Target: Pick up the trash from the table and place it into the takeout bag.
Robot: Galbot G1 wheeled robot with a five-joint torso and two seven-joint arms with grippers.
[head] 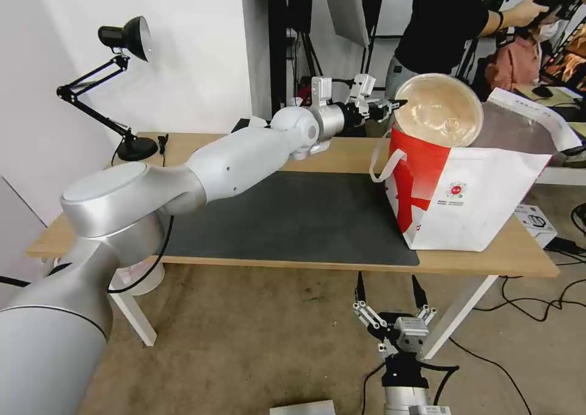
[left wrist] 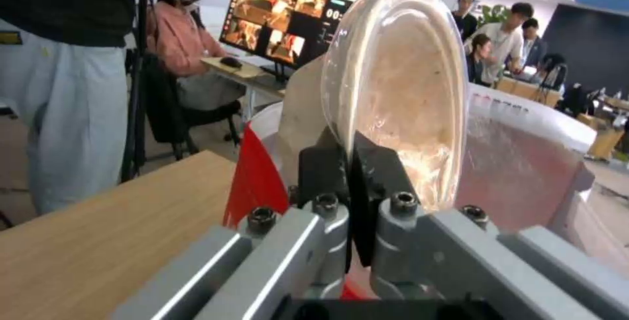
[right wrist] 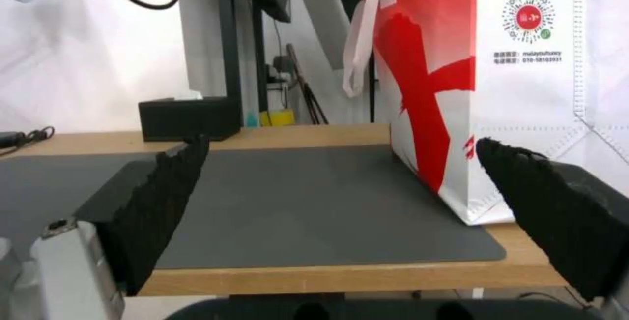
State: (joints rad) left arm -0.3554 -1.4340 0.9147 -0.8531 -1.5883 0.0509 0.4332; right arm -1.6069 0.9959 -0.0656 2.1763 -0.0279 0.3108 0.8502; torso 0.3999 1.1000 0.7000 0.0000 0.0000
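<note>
Nearest, the right gripper (head: 389,294) is held low before the table (head: 342,261), its fingers spread apart. Farther on, the takeout bag (head: 464,201) stands at the dark mat's (head: 293,220) edge. Above its mouth, the beige pulp bowl (head: 438,110) is held on edge, its rim clamped in the left gripper (head: 397,105).

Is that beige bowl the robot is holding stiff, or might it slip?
The beige bowl, pinched at its rim by the left gripper, keeps its shape, so probably stiff and light. Held on edge above the takeout bag, it might pivot or slip.
</note>
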